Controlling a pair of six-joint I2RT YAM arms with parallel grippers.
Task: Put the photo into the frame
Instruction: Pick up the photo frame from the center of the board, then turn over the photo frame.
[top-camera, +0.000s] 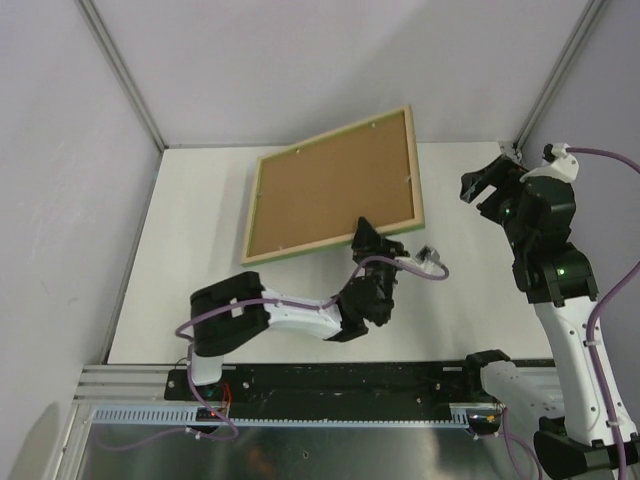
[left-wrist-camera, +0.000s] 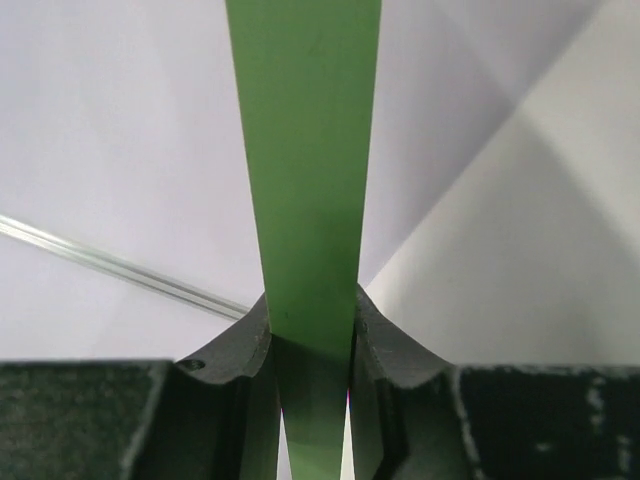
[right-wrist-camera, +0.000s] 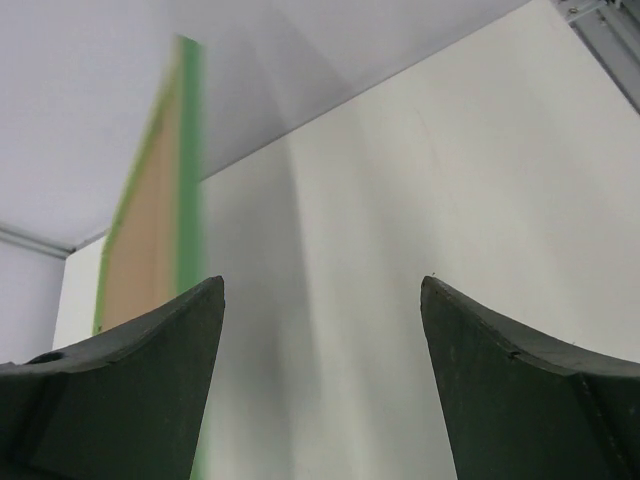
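I work in a robotics lab test cell. A bare white table (top-camera: 190, 260) is boxed in by plain pale wall panels (top-camera: 330, 60) on aluminium corner posts (top-camera: 120, 72). My left arm (top-camera: 290, 315) and right arm (top-camera: 565, 335) are bolted to a slotted metal rail (top-camera: 330, 413), with purple cables (top-camera: 610, 155) trailing.

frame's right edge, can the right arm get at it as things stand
Probably yes: the right fingers stand open and apart from the frame, with only bare table between them. The left fingers clamp its near edge, so the right edge is free.
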